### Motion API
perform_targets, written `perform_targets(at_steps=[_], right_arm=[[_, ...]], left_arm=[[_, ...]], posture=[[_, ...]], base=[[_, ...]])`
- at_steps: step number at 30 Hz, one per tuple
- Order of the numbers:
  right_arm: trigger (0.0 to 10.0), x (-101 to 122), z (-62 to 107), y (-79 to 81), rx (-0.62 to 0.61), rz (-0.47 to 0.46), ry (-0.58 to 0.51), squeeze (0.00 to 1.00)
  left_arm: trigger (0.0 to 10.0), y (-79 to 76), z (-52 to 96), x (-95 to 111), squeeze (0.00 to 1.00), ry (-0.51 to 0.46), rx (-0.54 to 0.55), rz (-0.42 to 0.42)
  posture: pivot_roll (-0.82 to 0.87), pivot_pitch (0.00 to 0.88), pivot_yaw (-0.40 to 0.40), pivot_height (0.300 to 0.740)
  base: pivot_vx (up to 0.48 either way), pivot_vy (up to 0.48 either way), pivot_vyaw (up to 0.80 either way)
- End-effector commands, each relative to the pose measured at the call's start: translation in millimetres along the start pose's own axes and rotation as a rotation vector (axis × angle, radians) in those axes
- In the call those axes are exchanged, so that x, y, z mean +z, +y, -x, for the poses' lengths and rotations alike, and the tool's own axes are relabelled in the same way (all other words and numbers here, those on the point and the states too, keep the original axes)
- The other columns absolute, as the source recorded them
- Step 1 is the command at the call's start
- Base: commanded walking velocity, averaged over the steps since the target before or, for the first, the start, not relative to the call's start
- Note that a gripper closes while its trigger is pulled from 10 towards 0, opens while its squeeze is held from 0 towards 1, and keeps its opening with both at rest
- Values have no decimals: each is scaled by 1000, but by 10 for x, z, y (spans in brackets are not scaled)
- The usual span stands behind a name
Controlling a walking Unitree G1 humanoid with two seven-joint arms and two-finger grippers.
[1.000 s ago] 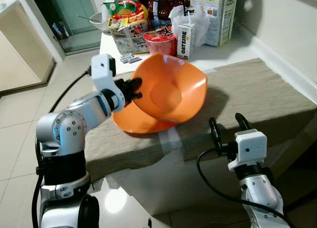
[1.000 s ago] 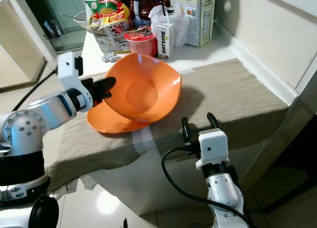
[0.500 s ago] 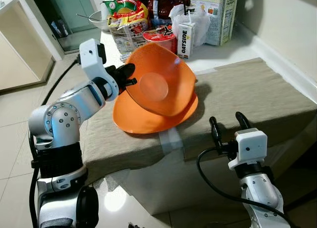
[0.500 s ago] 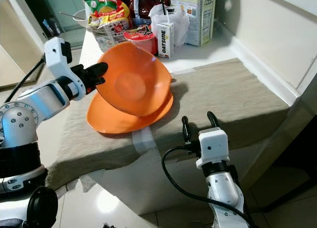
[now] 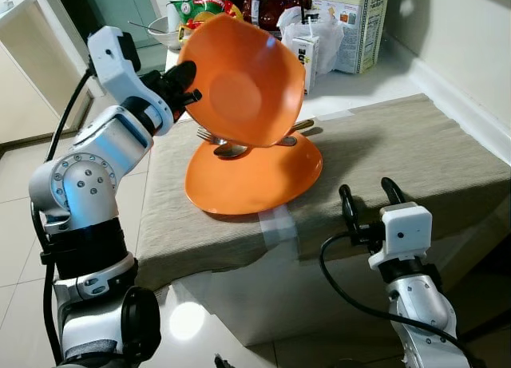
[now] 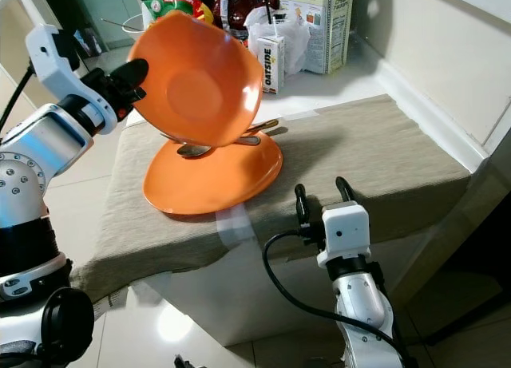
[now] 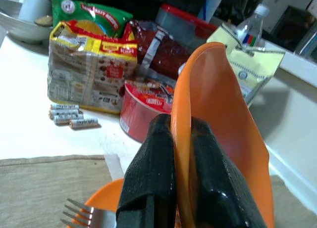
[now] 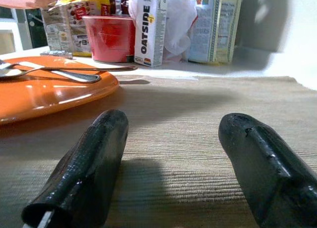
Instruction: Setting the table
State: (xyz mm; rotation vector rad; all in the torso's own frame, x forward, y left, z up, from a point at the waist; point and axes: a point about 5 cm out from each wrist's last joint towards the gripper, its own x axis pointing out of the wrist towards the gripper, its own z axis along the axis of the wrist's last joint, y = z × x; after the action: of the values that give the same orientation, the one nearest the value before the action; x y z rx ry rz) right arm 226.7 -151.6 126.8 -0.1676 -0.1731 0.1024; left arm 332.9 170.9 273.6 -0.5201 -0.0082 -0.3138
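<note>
Left eye view: left tool (image 5: 182, 82) pinching rim of orange bowl (image 5: 239, 81), held tilted high over plate (image 5: 254, 180) so fork (image 5: 209, 136) and spoon (image 5: 233, 150) underneath lie exposed. Right tool (image 5: 370, 202) spread wide, empty, parked at worktop (image 5: 415, 152) edge.

My arms are silver with rounded joints ringed by small screws, a blue band near the left wrist. Each wrist carries a white boxy camera block. Black cables loop along both arms. Both grippers have two long, glossy black fingers (image 8: 83, 171).
</note>
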Motion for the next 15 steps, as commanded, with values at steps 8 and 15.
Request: perform_targets(at_steps=[8, 15], right_arm=[[10000, 82, -163, -54, -17, -60, -16, 0], [10000, 38, -168, -19, 6, -35, -13, 0]], left_arm=[[0, 95, 206, 224, 0, -147, 34, 21], [0, 287, 453, 294, 0, -238, 146, -31]], posture=[[-158, 16, 168, 740], [-131, 0, 164, 740]], base=[[0, 0, 0], [0, 0, 0]])
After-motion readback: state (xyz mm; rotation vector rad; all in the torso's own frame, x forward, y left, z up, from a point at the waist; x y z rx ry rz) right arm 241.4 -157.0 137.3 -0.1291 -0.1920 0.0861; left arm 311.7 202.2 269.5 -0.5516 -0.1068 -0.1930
